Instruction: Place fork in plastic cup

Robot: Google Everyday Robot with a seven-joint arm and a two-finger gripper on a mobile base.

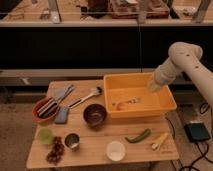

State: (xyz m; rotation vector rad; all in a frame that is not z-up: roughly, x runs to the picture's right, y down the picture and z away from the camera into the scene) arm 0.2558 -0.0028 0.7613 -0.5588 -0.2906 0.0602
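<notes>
The fork (133,101) is slim and pale and lies on the floor of the yellow bin (167,95), right of a small orange item (120,106). The light green plastic cup (45,135) stands upright near the table's front left, far from the fork. My gripper (152,86) hangs from the white arm (177,62) that comes in from the right. It is above the bin's right half, just above and to the right of the fork, and holds nothing that I can see.
A dark bowl (95,115), metal cup (72,141), white cup (115,150), black-handled utensil (84,99), red bowl of utensils (44,110), blue sponge (62,115), grapes (55,150), green pepper (138,135) and a yellowish item (160,141) lie on the wooden table (95,140).
</notes>
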